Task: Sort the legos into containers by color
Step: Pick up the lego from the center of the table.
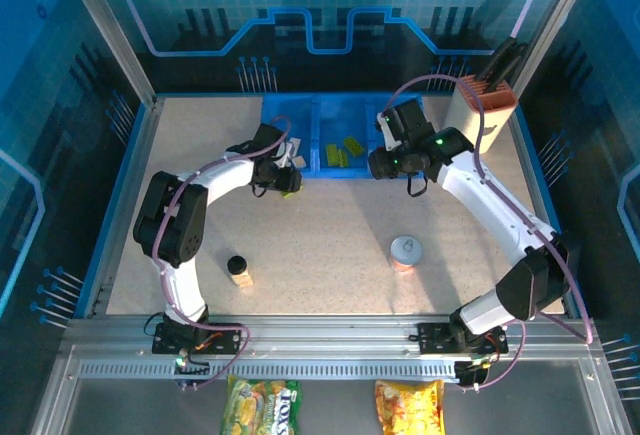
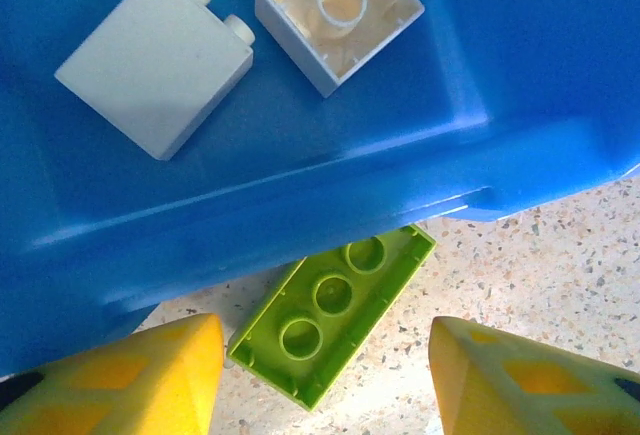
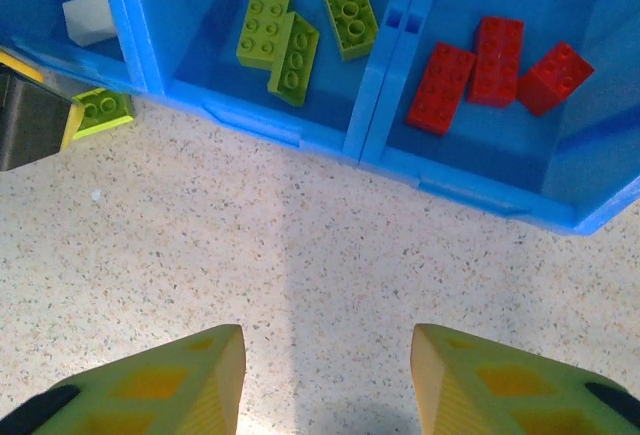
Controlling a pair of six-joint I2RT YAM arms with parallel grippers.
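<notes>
The left gripper [image 2: 325, 380] hangs with its jaws parted, grasping nothing. Between them a lime green rectangular plastic brick [image 2: 335, 310] lies upside down on the speckled table [image 2: 560, 285]. Its 1 o'clock end is hidden by the rim of the wide blue plastic tray [image 2: 300, 205]. Two white bricks [image 2: 155, 60] sit inside at 12 o'clock. The right gripper [image 3: 328, 380] is released and empty. From it, green bricks [image 3: 295, 30] lie at 12 o'clock and red bricks [image 3: 495, 60] at 1 o'clock.
</notes>
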